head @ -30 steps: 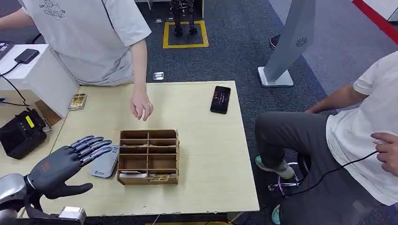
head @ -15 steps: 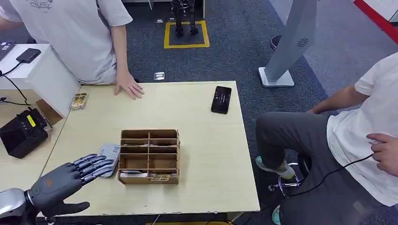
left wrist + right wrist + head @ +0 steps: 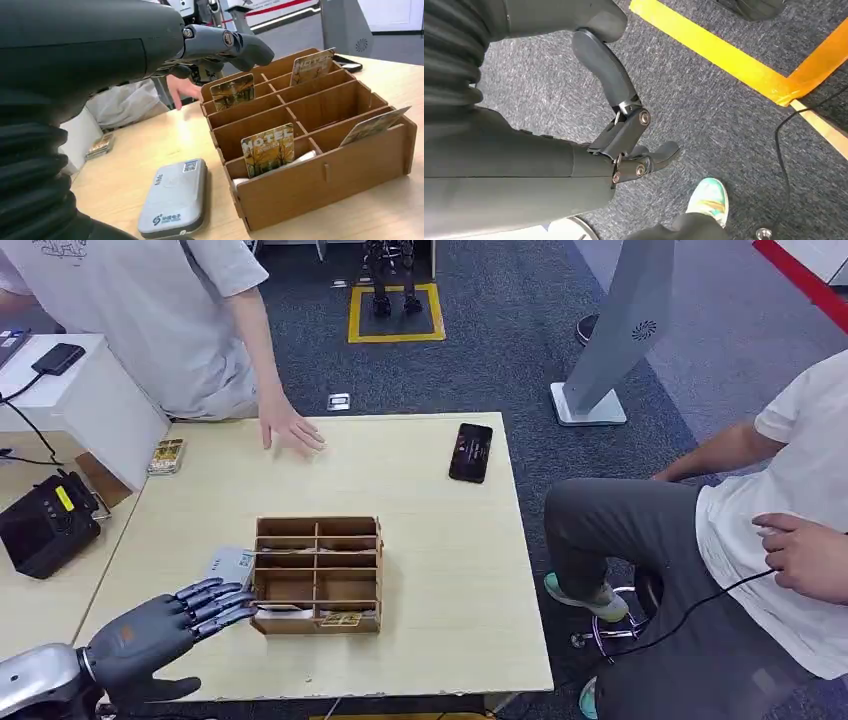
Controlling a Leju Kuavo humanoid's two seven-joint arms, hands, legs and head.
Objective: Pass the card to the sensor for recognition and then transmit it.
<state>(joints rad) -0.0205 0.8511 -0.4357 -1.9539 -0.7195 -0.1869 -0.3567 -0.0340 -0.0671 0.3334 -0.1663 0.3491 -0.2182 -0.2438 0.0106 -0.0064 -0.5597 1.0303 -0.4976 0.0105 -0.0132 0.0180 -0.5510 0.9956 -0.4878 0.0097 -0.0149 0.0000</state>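
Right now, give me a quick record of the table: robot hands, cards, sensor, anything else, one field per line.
left robot hand: open, holds nothing, fingertips by the box's near left corner
right robot hand: hangs over the carpet, holds nothing
box: wooden, compartments, on the table
cards: upright in the box
sensor: grey, flat, left of the box
phone: far right of the table
person's hand: on the far edge

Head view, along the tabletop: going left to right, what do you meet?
Stack of cards → left hand → grey sensor → wooden card box → black phone.
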